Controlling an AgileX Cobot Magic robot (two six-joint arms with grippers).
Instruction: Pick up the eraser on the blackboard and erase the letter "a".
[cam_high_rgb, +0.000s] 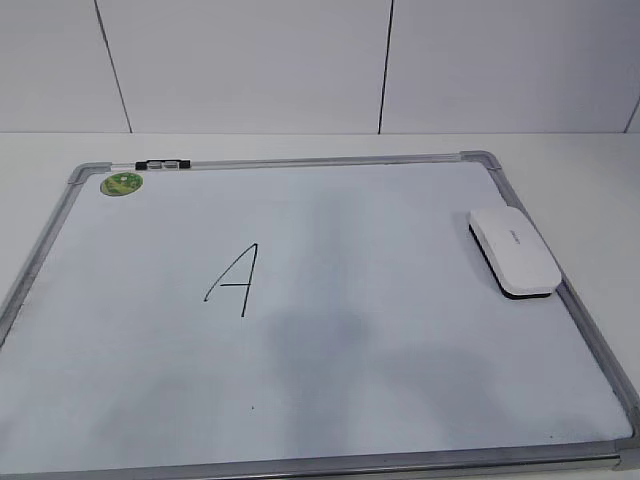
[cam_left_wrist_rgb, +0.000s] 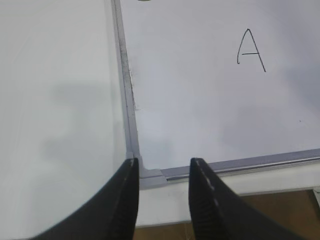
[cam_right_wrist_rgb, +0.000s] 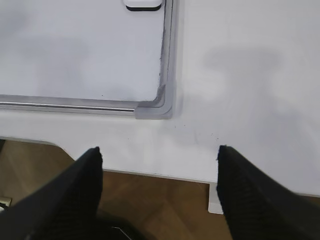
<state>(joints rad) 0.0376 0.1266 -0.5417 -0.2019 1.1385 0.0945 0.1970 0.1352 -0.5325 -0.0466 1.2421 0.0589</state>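
Observation:
The blackboard (cam_high_rgb: 400, 340), a white board in a grey frame, lies flat on the table. The white eraser (cam_high_rgb: 513, 252) rests on the board's right side against the frame; its near end shows in the right wrist view (cam_right_wrist_rgb: 143, 4). Only a tall capital "A" (cam_high_rgb: 234, 281) is written on the board, and no small letter "a" shows in any view. My left gripper (cam_left_wrist_rgb: 162, 167) is open and empty above the board's near left corner (cam_left_wrist_rgb: 150, 175). My right gripper (cam_right_wrist_rgb: 159, 155) is open and empty above the table's front edge, near the board's near right corner (cam_right_wrist_rgb: 155, 110). Neither gripper shows in the exterior view.
A green round sticker (cam_high_rgb: 122, 183) sits at the board's far left corner, and a marker (cam_high_rgb: 163, 164) lies along the far frame. The white table (cam_high_rgb: 590, 170) surrounds the board. Brown floor (cam_right_wrist_rgb: 160, 200) shows past the table's front edge.

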